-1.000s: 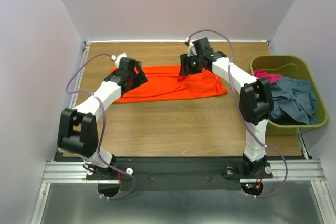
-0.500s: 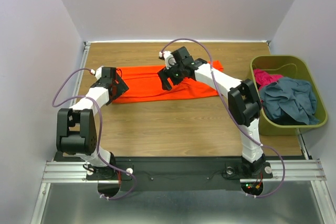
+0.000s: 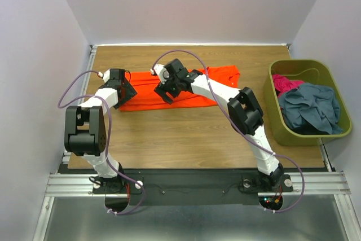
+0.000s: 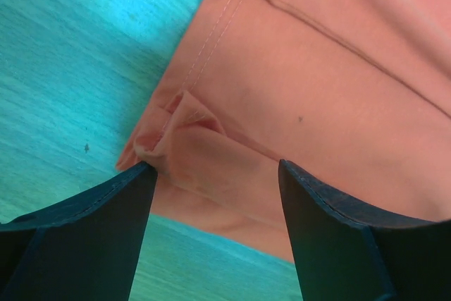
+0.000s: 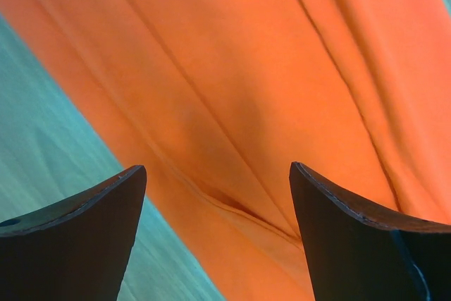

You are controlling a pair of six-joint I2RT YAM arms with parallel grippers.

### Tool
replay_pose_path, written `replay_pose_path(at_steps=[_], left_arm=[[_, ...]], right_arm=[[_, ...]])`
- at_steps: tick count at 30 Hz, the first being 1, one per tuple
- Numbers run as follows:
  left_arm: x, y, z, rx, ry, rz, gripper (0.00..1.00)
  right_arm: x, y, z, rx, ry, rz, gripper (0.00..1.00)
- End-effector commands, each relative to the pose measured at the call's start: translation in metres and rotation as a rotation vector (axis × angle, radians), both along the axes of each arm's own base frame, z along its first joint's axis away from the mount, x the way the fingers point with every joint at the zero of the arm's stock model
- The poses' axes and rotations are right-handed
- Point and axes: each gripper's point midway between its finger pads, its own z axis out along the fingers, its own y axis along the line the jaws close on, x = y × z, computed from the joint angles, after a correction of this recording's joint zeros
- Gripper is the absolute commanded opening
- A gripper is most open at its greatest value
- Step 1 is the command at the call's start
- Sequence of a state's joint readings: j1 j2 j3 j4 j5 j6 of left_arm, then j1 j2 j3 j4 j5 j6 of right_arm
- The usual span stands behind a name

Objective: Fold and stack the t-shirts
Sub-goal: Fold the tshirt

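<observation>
Hem fold [image 4: 184,128], perhaps, wrist-view only

The right gripper [image 5: 215,237] hangs over the orange t-shirt [image 5: 254,82] with its two dark fingers [image 5: 77,234] spread wide apart at the bottom corners, nothing between them. The cloth fills most of the view, crossed by long diagonal creases and a stitched fold running toward the lower right. A strip of table [image 5: 49,153] shows along the left edge beside the shirt's border
</observation>
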State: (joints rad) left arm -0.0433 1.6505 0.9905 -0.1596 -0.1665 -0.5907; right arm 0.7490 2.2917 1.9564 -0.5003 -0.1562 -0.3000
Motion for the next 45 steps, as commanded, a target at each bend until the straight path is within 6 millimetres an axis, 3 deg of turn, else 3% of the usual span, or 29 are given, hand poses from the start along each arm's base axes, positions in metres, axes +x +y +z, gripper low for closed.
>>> replay_pose_path(at_steps=[1,4,5,6,8,9,10,11,12,15,17,20,28,37,40,45], left_arm=[[0.003,0.009,0.018,0.030,-0.027,0.016,0.80],[-0.005,0.009,0.035,0.028,-0.064,0.018,0.80],[-0.009,0.008,0.044,0.026,-0.088,0.018,0.80],[-0.011,0.008,0.048,0.026,-0.100,0.015,0.80],[-0.014,0.006,0.052,0.020,-0.113,0.005,0.80],[-0.017,0.005,0.052,0.016,-0.116,-0.001,0.80],[-0.016,0.003,0.052,0.009,-0.119,-0.015,0.77],[-0.018,0.002,0.046,0.005,-0.104,-0.019,0.76],[-0.018,0.000,0.042,-0.001,-0.096,-0.023,0.74],[-0.018,-0.004,0.033,-0.022,-0.076,-0.036,0.59],[-0.018,-0.005,0.029,-0.025,-0.071,-0.037,0.53],[-0.015,-0.004,0.022,-0.019,-0.055,-0.040,0.46],[-0.019,0.002,0.001,0.006,-0.002,-0.010,0.42],[-0.024,0.017,-0.023,0.036,0.072,0.030,0.41],[-0.026,0.020,-0.030,0.042,0.098,0.033,0.41],[-0.026,0.023,-0.035,0.058,0.115,0.025,0.41]], right_arm=[[0.023,-0.010,0.022,0.001,-0.096,-0.079,0.88],[0.022,-0.033,0.034,0.021,-0.070,-0.195,0.84],[0.024,-0.055,0.024,0.022,-0.026,-0.248,0.82],[0.021,-0.065,0.043,0.089,0.004,-0.306,0.79],[0.024,-0.088,0.055,0.157,0.027,-0.386,0.79],[0.031,-0.114,0.054,0.176,0.040,-0.451,0.78],[0.022,-0.132,0.057,0.217,0.083,-0.528,0.75],[0.028,-0.156,0.055,0.236,0.095,-0.589,0.74],[0.027,-0.167,0.054,0.259,0.120,-0.637,0.72],[0.018,-0.214,0.037,0.271,0.180,-0.779,0.61],[0.021,-0.239,0.037,0.292,0.188,-0.854,0.54],[0.020,-0.262,0.024,0.312,0.235,-0.951,0.40],[0.019,-0.286,0.004,0.297,0.266,-1.067,0.27],[0.004,-0.322,-0.026,0.229,0.290,-1.199,0.20],[0.002,-0.336,-0.026,0.196,0.250,-1.246,0.20],[0.003,-0.336,-0.007,0.211,0.206,-1.211,0.20]])
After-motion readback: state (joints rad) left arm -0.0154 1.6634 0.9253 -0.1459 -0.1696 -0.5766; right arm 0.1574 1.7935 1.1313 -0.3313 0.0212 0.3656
